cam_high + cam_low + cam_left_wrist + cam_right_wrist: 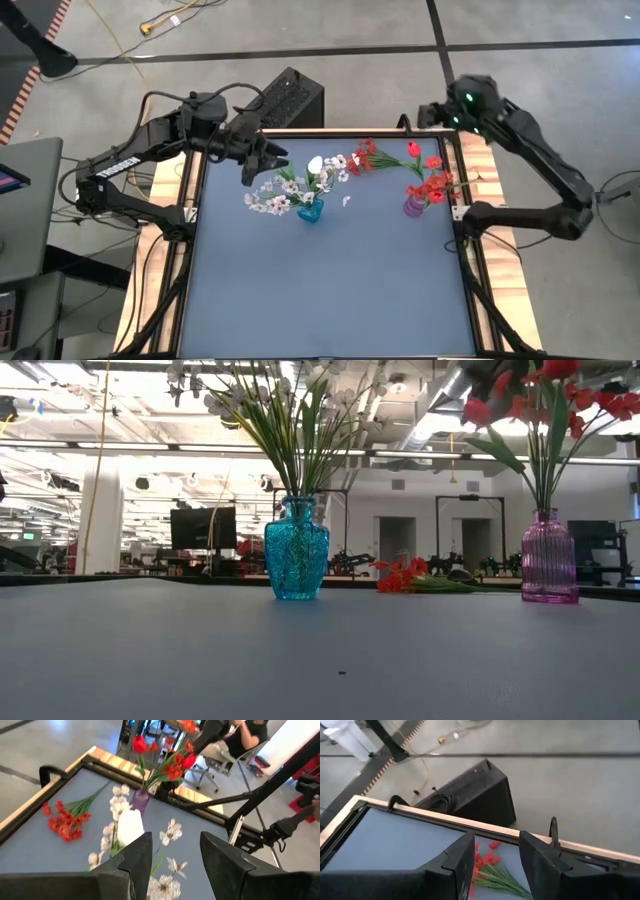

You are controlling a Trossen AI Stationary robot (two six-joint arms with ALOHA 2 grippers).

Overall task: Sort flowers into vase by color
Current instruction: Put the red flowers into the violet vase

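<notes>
Writing unreadable on left arm label (117, 166), red flowers (372, 157) on table.

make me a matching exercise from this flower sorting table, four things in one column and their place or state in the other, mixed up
Things:
1. blue vase
2. purple vase
3. red spray
4. left gripper

Places or states:
A. lying flat on the table, in no vase
B. holds white flowers
C. open and empty, above the white blossoms
D. holds red flowers

Pairs: 1-B, 2-D, 3-A, 4-C
</notes>
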